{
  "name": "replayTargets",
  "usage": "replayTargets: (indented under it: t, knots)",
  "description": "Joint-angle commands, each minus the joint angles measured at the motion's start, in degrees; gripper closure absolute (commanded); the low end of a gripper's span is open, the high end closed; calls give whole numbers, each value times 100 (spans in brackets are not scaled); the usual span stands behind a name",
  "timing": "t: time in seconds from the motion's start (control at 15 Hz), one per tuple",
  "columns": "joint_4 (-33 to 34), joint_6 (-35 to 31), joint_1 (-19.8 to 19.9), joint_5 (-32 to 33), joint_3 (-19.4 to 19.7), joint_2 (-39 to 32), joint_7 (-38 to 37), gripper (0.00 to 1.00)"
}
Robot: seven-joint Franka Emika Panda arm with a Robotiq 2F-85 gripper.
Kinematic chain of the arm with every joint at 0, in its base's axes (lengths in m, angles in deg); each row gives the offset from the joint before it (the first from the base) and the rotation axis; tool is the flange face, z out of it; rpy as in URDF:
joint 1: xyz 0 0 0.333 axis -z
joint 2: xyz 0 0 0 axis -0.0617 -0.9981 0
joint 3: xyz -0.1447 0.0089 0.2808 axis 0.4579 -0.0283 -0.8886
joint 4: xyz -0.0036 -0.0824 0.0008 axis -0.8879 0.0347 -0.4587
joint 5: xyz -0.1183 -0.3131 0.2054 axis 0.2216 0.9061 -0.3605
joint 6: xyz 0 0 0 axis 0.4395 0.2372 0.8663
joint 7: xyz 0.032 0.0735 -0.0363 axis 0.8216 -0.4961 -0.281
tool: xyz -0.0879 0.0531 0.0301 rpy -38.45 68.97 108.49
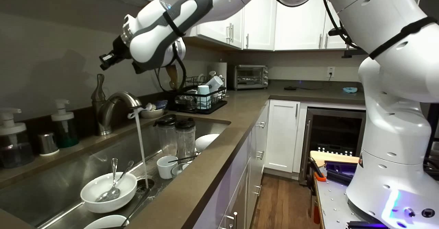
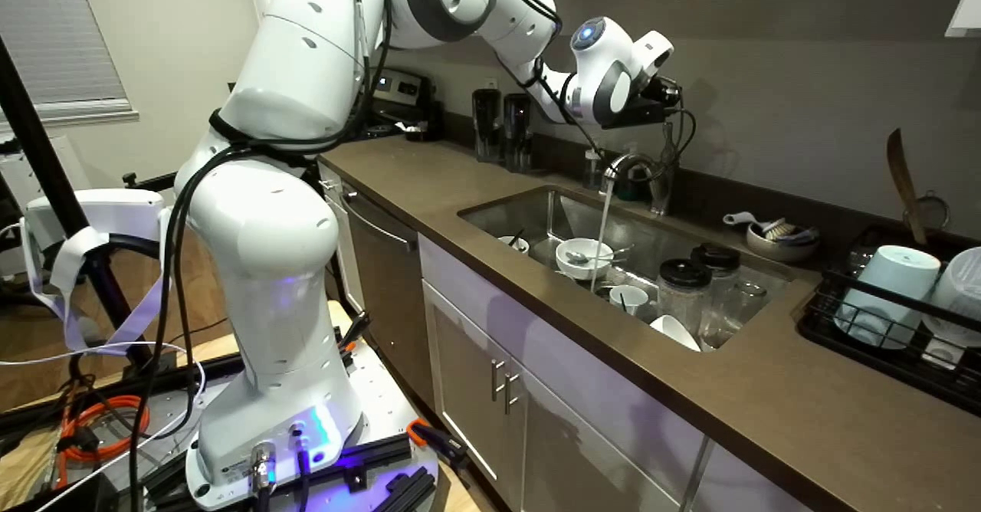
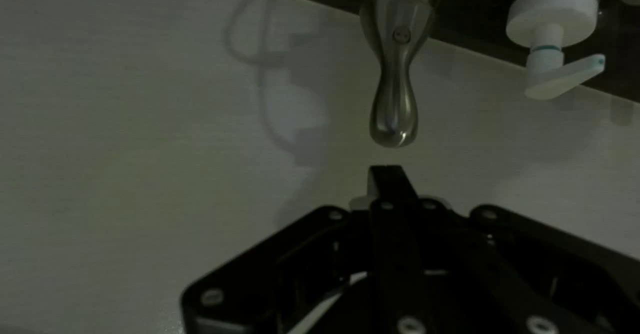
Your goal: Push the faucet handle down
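Note:
The faucet handle (image 1: pixel 98 88) is a slim silver-grey lever standing upright on the faucet body, behind the arched spout (image 1: pixel 125 98). Water runs from the spout into the sink. In the wrist view the handle (image 3: pixel 395 89) hangs from the top of the picture, its rounded tip just ahead of my fingertips. My gripper (image 1: pixel 105 61) is above the handle with a visible gap and does not touch it. In the wrist view the gripper's fingers (image 3: pixel 387 176) are together with nothing between them. In an exterior view the handle (image 2: pixel 669 140) shows below the wrist, partly crossed by cables.
Soap dispensers (image 1: pixel 63 122) stand beside the faucet along the wall. The sink (image 2: pixel 552 201) holds bowls, cups and lidded jars. A small bowl with brushes (image 2: pixel 782 240) and a black dish rack (image 1: pixel 205 102) stand on the faucet's other side. The wall is close behind the handle.

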Motion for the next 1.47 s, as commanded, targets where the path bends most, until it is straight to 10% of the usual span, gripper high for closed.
replayTargets:
  t: [0.0, 0.47, 1.4]
  knots:
    - [587, 399, 53, 9, -45, -212, 28, 100]
    - [1559, 1300, 663, 149, -926, -701, 16, 100]
    - [1354, 1592, 855, 165, -1051, -655, -12, 100]
